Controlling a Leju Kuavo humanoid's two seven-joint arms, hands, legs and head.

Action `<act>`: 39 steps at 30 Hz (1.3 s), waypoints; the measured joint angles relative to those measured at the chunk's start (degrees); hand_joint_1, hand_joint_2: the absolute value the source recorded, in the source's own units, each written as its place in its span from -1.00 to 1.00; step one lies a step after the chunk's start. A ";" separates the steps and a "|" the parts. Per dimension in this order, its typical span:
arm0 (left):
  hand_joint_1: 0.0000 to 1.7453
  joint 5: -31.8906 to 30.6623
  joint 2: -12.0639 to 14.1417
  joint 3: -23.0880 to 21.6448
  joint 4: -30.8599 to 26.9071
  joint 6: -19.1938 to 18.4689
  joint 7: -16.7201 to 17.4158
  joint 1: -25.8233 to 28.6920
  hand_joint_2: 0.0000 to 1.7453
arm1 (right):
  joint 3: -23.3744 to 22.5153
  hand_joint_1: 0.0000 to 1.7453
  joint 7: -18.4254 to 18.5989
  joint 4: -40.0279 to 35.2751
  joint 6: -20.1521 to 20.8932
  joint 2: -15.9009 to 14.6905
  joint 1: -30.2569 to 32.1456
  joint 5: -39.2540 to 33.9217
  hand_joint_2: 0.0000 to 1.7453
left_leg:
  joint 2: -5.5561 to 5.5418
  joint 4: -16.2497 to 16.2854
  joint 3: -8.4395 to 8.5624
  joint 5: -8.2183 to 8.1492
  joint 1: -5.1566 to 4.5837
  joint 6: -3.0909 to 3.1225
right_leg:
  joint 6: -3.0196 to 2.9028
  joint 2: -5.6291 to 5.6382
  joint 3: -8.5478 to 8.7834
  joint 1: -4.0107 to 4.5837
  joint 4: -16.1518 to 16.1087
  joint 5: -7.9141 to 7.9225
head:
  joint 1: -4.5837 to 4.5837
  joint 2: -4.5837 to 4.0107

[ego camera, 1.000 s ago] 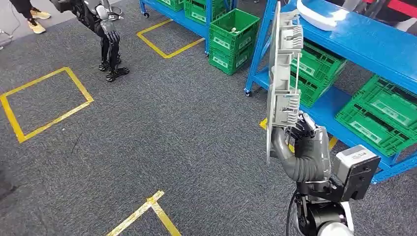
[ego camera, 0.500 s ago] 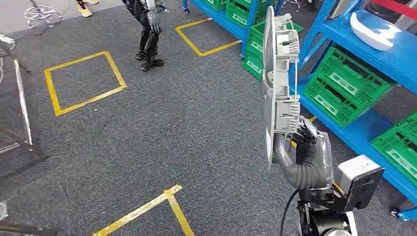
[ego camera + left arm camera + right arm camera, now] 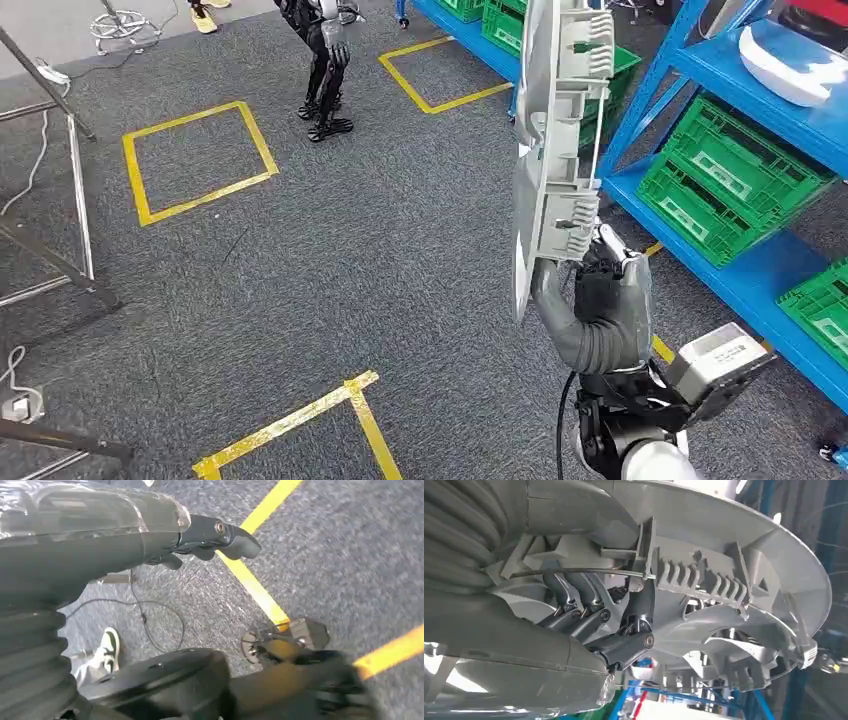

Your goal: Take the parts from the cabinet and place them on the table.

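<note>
My right hand grips a large grey plastic part by its lower edge and holds it upright, on edge, above the grey carpet. In the right wrist view the dark fingers hook into the ribbed back of the part, with the thumb on the same side. Beside my body hangs my left hand, its fingers apart and nothing in it. The blue cabinet stands to my right, with a white part on its upper shelf.
Green crates fill the cabinet's lower shelves. Another robot's legs stand far ahead. Yellow tape squares mark the carpet. A metal stand's legs and cables lie at the left. A person's shoe is near my feet.
The whole picture has shifted as the camera moved: the cabinet and crates slid to the right and a metal stand came in at the left. My right hand still holds the part upright.
</note>
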 joint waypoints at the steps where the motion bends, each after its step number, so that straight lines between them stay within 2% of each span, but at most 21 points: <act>1: -1.00 0.48 0.04 0.09 0.00 0.26 -0.13 -0.05 1.00 | -0.11 1.00 0.00 -0.37 -0.22 -0.02 0.09 0.13 1.00 | 1.60 -0.83 0.62 -1.48 -0.62 0.38 | 0.39 -0.26 -0.23 0.36 0.23 -0.25 | -0.26 0.00; 2: -1.00 0.94 0.07 0.13 0.00 0.59 -0.42 -0.03 1.00 | -0.39 1.00 0.09 -0.66 -0.41 -0.07 0.11 0.35 1.00 | 1.09 -1.17 0.43 -0.96 -0.52 1.39 | 0.69 -0.37 -0.28 0.44 0.71 -0.43 | -0.09 0.00; 5: -1.00 1.55 0.48 0.24 0.04 0.68 -1.03 0.29 1.00 | -0.79 1.00 0.11 -1.44 -1.18 -0.11 0.71 1.07 1.00 | -0.02 -1.19 0.23 -0.83 -0.77 2.51 | 1.31 -1.05 -0.05 0.14 0.40 -0.27 | 0.35 0.00; 7: -1.00 1.40 0.61 0.24 0.02 0.42 -1.55 0.26 1.00 | -1.14 1.00 0.11 -1.90 -1.55 -0.15 1.16 1.14 1.00 | -0.97 -1.40 0.30 -0.54 -0.50 3.11 | 2.03 1.24 -0.74 -0.13 2.46 -2.58 | 0.68 0.00; 9: -1.00 1.16 0.57 0.24 -0.02 0.35 -1.90 0.18 1.00 | -1.75 1.00 0.11 -2.21 -1.57 -0.35 1.55 1.14 1.00 | -1.94 -1.39 0.16 -0.43 -0.61 3.56 | 2.14 2.44 -4.27 -0.09 11.23 -7.56 | 1.25 -0.02; 11: -1.00 1.01 0.57 0.24 -0.02 0.35 -2.03 0.21 1.00 | -1.97 1.00 0.11 -2.21 -1.57 -0.42 1.87 1.16 1.00 | -3.10 -1.36 0.02 -0.29 -0.77 3.79 | 1.99 2.63 -7.50 -0.05 18.56 -9.86 | 1.49 0.00; 13: -1.00 1.01 0.66 0.24 0.00 0.35 -2.01 0.29 1.00 | -2.05 1.00 0.11 -2.21 -1.57 -0.42 2.18 1.16 1.00 | -4.43 -1.35 0.06 -0.22 -0.83 3.84 | 1.46 2.78 -6.26 0.07 15.72 -6.78 | 1.55 0.00; 15: -1.00 0.99 0.68 0.24 -0.02 0.35 -2.03 0.27 1.00 | -2.32 1.00 0.11 -2.32 -1.57 -0.44 2.19 1.16 1.00 | -5.83 -1.35 0.37 -0.15 -0.92 3.79 | 0.52 4.07 -1.48 0.17 5.05 -0.77 | 1.86 0.00; 16: -1.00 0.99 0.52 0.24 -0.02 0.35 -2.03 0.28 1.00 | -2.34 1.00 0.11 -2.43 -1.57 -0.48 2.19 1.16 1.00 | -6.18 -1.41 0.11 -0.08 -0.67 3.68 | -0.09 6.31 -0.11 0.22 1.97 -0.42 | 1.92 0.00; 17: -1.00 0.99 0.46 0.26 -0.02 0.35 -2.03 0.14 1.00 | -2.34 1.00 0.11 -2.58 -1.57 -0.52 2.31 1.16 1.00 | -6.91 -1.12 -0.30 0.16 -0.94 3.27 | -0.21 6.92 -0.12 0.22 1.16 -0.19 | 1.48 0.00; 20: -1.00 0.94 0.37 0.26 -0.02 0.33 -2.21 0.41 1.00 | -2.36 1.00 0.11 -2.89 -1.49 -0.76 2.16 1.18 1.00 | -8.05 -1.57 -0.98 0.88 -0.34 2.13 | -0.32 5.81 -0.09 0.60 0.53 -0.49 | 2.23 0.00; 21: -1.00 0.92 0.48 0.26 -0.02 0.37 -2.43 0.43 1.00 | -2.34 1.00 0.11 -3.04 -1.38 -0.74 2.12 1.18 1.00 | -7.45 -1.29 -1.06 0.55 -0.56 1.98 | -0.51 4.96 0.24 0.02 -0.54 0.15 | 2.25 0.00; 22: -1.00 0.85 0.50 0.26 0.00 0.44 -2.60 0.48 1.00 | -2.30 1.00 0.11 -3.06 -1.29 -0.72 2.01 1.18 1.00 | -3.68 -0.23 -1.70 -0.57 -1.00 1.77 | -0.68 4.38 0.44 0.09 -0.89 0.35 | 2.12 0.00; 23: -1.00 0.77 0.52 0.28 -0.02 0.48 -2.91 0.42 1.00 | -2.30 1.00 0.09 -3.17 -1.14 -0.70 1.98 1.20 1.00 | -2.52 2.60 -3.03 -2.65 -0.89 1.52 | -0.87 4.04 0.40 0.11 -0.94 0.47 | 1.44 0.00; 25: -1.00 0.31 0.57 0.28 -0.02 0.50 -3.71 0.35 1.00 | -2.25 1.00 0.07 -3.11 -0.83 -0.63 2.05 1.22 1.00 | -2.42 11.47 -7.01 -6.91 -0.59 1.07 | -0.88 2.87 0.32 0.12 -0.88 0.46 | 0.59 0.00; 27: -1.00 0.22 0.57 0.28 -0.02 0.50 -4.26 0.35 1.00 | -2.21 1.00 0.04 -3.11 -0.48 -0.57 2.03 1.23 1.00 | -2.54 15.60 -8.72 -7.42 -0.46 0.71 | -0.86 1.76 0.33 0.11 -0.87 0.44 | 0.02 0.00; 29: -1.00 0.20 0.59 0.28 0.00 0.50 -4.35 0.41 1.00 | -2.10 1.00 0.04 -3.11 -0.24 -0.42 1.99 1.16 1.00 | -2.31 9.26 -5.10 -3.35 -0.30 0.66 | -0.64 1.05 0.42 0.10 -0.81 0.31 | -0.11 0.00; 31: -1.00 0.22 0.74 0.28 0.00 0.50 -3.82 0.42 1.00 | -2.01 1.00 0.04 -3.11 0.04 -0.28 1.93 1.05 1.00 | 0.49 -0.91 0.14 -0.06 -0.36 0.88 | -0.08 0.51 0.45 0.16 -0.41 -0.05 | -0.35 -0.02; 32: -1.00 0.37 0.72 0.28 -0.02 0.44 -3.41 0.28 1.00 | -1.95 1.00 0.04 -3.11 0.20 -0.28 1.92 0.90 1.00 | 1.28 -1.81 0.67 -0.61 -0.95 1.29 | 0.32 0.42 0.20 0.61 0.03 -0.30 | -0.66 0.00; 36: -1.00 1.18 0.74 0.31 0.00 0.33 -1.82 0.41 1.00 | -1.84 1.00 0.00 -3.06 0.59 -0.17 1.89 1.09 1.00 | -0.55 -1.93 0.29 -0.23 -0.99 2.97 | 1.10 -1.03 0.40 0.40 -0.11 -0.37 | -0.09 0.00; 39: -1.00 1.20 0.90 0.44 0.00 -0.08 -1.31 0.29 1.00 | -1.77 1.00 0.02 -3.13 0.61 -0.07 1.97 2.05 1.00 | -1.91 -2.13 0.35 0.06 -0.75 3.88 | 1.68 2.28 -2.71 0.05 7.94 -5.98 | 0.66 0.00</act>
